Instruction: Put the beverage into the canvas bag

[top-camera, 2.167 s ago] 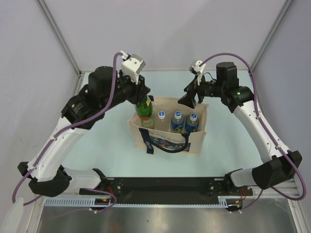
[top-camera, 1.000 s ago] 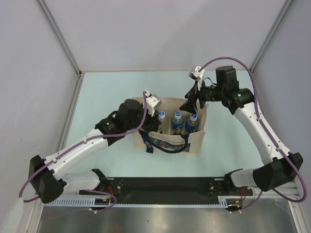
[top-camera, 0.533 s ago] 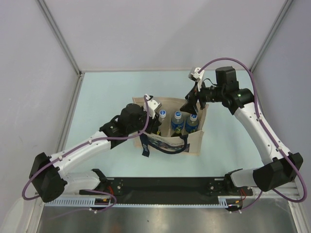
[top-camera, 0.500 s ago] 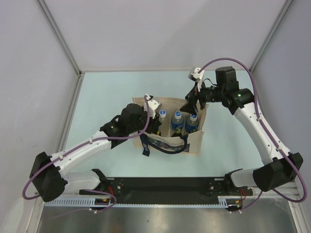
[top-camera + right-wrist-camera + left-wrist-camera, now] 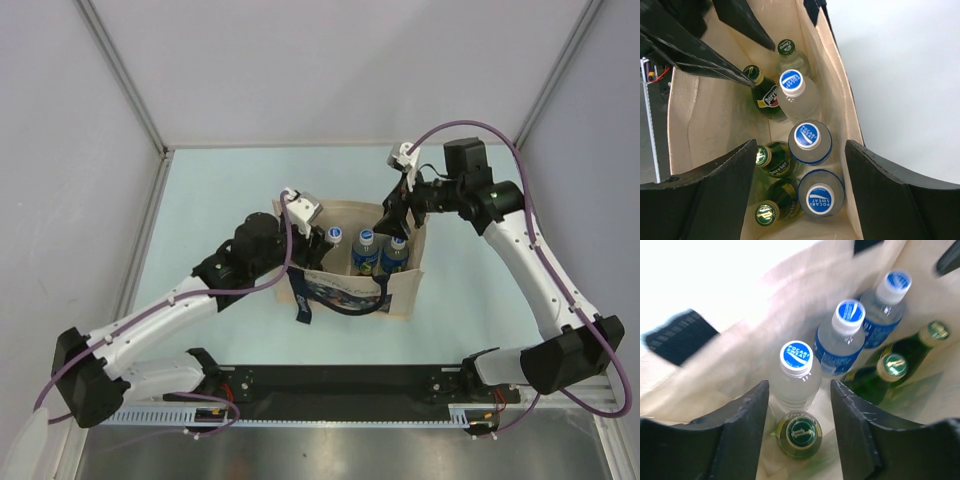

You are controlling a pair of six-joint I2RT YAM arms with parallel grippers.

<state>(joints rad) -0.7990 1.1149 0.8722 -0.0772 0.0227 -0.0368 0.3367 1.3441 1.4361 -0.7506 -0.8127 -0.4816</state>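
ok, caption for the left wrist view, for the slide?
Open left gripper over a green glass bottle standing beside three clear blue-capped plastic bottles inside the beige canvas bag.

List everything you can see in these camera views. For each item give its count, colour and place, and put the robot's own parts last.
canvas bag: one, beige with navy handles and a blue print panel, middle of the table.
Pocari Sweat bottles: three, clear with blue-and-white caps, in a row inside the bag.
green bottles: four, green-capped, at least two labelled Perrier, inside the bag beside that row.
table: one, pale turquoise, under the bag.
arms: two, white and black with purple cables, reaching from the near edge to the bag.
left gripper: one, black, open above a green bottle at the bag's left end.
right gripper: one, black, open over the bag's right end.
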